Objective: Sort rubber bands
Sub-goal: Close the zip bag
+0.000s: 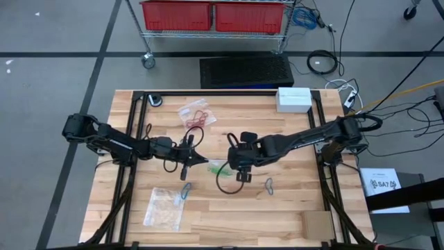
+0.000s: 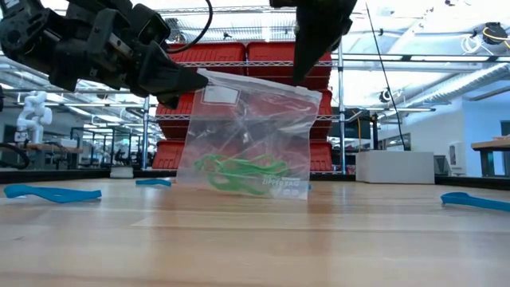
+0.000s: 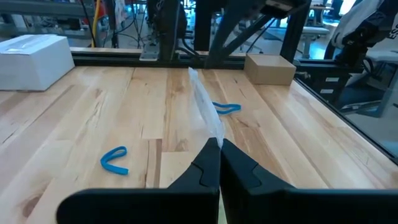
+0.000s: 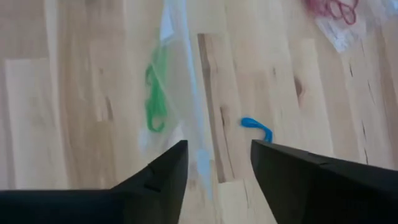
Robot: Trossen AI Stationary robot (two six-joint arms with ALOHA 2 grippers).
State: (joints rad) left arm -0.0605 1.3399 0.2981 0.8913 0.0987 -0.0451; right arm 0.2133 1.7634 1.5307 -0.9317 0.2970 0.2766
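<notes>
A clear zip bag (image 2: 247,127) with green rubber bands (image 2: 239,171) in its bottom stands upright at mid-table. My left gripper (image 1: 201,159) is shut on its top corner. My right gripper (image 4: 217,162) hangs open over the bag's other top corner, and the bag's top edge (image 4: 189,118) runs between its fingers. Loose blue rubber bands lie on the wood (image 1: 186,191) (image 1: 269,185). A second clear bag (image 1: 198,114) holding red rubber bands lies farther back. My left gripper pinches the bag's top corner (image 3: 214,134) between its two shut fingers, coming nearly level from the table's left. The bag hangs upright below that corner, its bottom edge (image 2: 239,194) on the table. My right gripper: I cannot tell whether a finger (image 4: 165,180) touches the bag's edge.
A third clear bag (image 1: 163,207) lies flat near the front left. A white box (image 1: 293,98) sits at the back right, and a cardboard piece (image 1: 318,223) at the front right. Black frame rails (image 1: 128,132) line the table's sides.
</notes>
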